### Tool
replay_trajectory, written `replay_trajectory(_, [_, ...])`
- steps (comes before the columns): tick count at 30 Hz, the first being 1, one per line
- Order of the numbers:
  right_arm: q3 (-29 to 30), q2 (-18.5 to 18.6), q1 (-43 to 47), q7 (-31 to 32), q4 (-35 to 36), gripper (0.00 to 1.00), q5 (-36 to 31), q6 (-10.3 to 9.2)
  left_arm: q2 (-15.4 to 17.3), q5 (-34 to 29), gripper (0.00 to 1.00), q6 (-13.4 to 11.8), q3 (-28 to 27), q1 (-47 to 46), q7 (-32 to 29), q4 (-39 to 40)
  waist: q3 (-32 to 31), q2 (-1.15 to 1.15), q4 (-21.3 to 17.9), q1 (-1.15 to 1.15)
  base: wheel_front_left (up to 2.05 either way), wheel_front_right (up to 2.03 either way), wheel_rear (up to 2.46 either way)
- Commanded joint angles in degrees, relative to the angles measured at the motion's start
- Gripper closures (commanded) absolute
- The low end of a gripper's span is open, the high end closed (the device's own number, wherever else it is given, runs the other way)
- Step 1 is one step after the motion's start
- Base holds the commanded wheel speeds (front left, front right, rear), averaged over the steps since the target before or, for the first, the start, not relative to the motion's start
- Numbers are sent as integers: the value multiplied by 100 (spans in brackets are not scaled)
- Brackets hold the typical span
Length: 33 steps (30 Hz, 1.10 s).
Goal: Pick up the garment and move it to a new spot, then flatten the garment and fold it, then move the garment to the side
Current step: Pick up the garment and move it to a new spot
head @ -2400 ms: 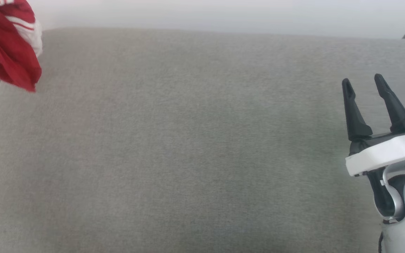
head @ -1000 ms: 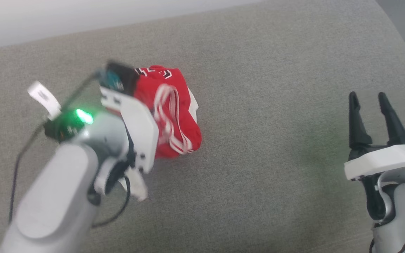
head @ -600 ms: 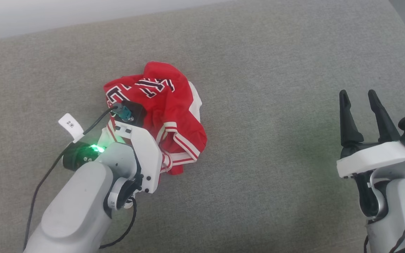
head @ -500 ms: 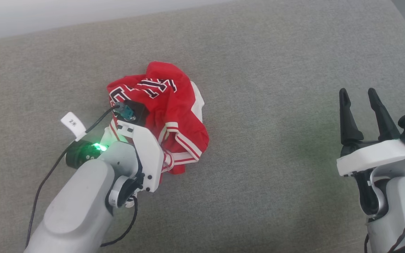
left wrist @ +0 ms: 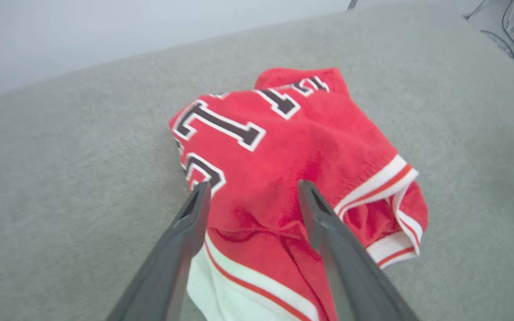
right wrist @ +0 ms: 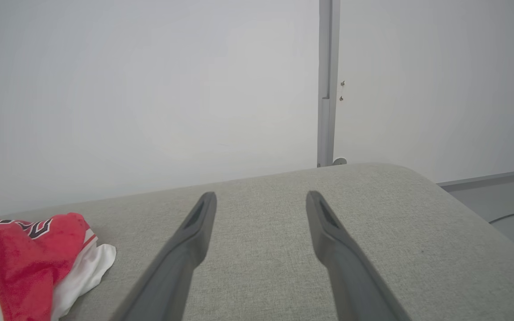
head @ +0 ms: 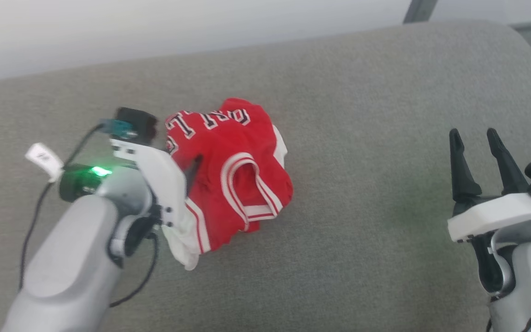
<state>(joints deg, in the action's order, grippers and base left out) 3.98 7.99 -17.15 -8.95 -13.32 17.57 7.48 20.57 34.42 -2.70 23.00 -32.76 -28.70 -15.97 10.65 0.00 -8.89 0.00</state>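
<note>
- The garment [head: 228, 170] is being shown as soft, matt red cloth with a faintly fuzzy nap; its white trim is being seen as smoother cloth.
- The upholstered surface [head: 385, 101] is being rendered as grey woven fabric, matt and finely grained.
- The fingers [left wrist: 174, 249] of the left gripper [left wrist: 253, 185] and of the right gripper [head: 473, 131] are being shown as dark, matt plastic.
- The wrist brackets [head: 496, 214] are being seen as smooth white plastic, and the forearm [head: 67, 258] as pale grey plastic with a satin sheen.
- The post [right wrist: 326, 89] is being shown as smooth grey metal, by its look, against a matt white wall [right wrist: 127, 89].
</note>
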Motion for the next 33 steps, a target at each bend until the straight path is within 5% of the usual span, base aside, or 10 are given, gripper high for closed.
replay_trajectory(1, [11, 36, 52, 27, 6, 0, -29, 2, 46, -7, 0, 22, -50, 107, 83, 23, -146, 0, 130, 0, 0, 0, 0])
replay_trajectory(21, [132, 193, 720, 340, 83, 0, -72, 2, 733, 344, 0, 91, -1597, 1911, 3062, 186, -1012, 0, 694, 0, 0, 0, 0])
replay_trajectory(33, [106, 165, 860, 407, 153, 0, -48, 2, 766, 503, 0, 114, -2059, 2712, 3973, -133, -1142, 0, 732, 0, 0, 0, 0])
